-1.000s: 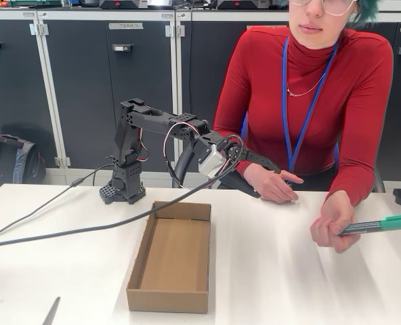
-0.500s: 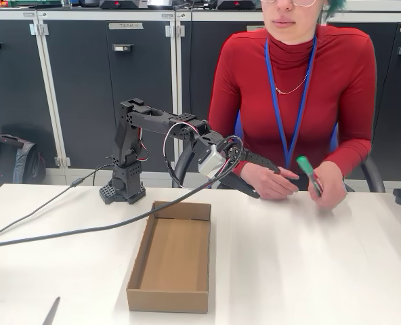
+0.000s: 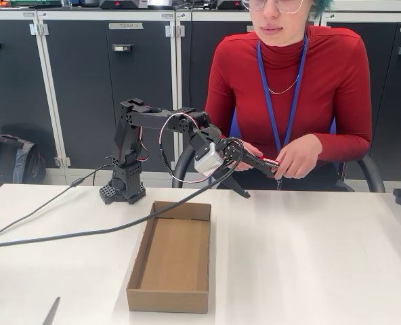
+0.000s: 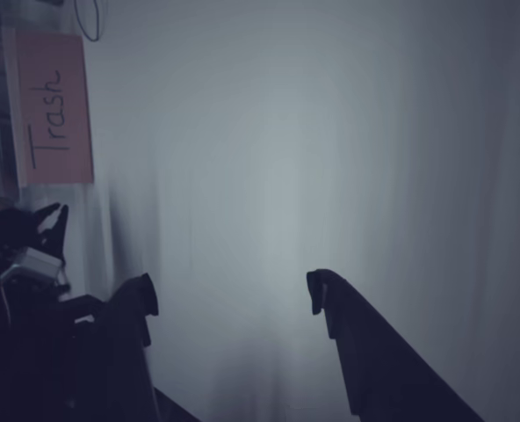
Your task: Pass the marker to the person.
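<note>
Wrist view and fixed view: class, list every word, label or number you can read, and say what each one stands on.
"Trash": handwritten on a pink card, wrist view, lying sideways.
White labels on the cabinet doors, fixed view: lettering too small to read.
Marker at the person's hand: label too small to read.

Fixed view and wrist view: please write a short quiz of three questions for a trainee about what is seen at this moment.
1. True or false: the marker lies inside the cardboard box.
2. In the wrist view, the end effector is: A) open, with nothing between its fingers; B) shut on the marker; C) shut on the box's edge.
3. Fill in: the pink label in the wrist view reads ____.

Key
1. False. The box is empty, and the person's hand holds the marker up by the end effector.
2. A.
3. Trash.
</note>
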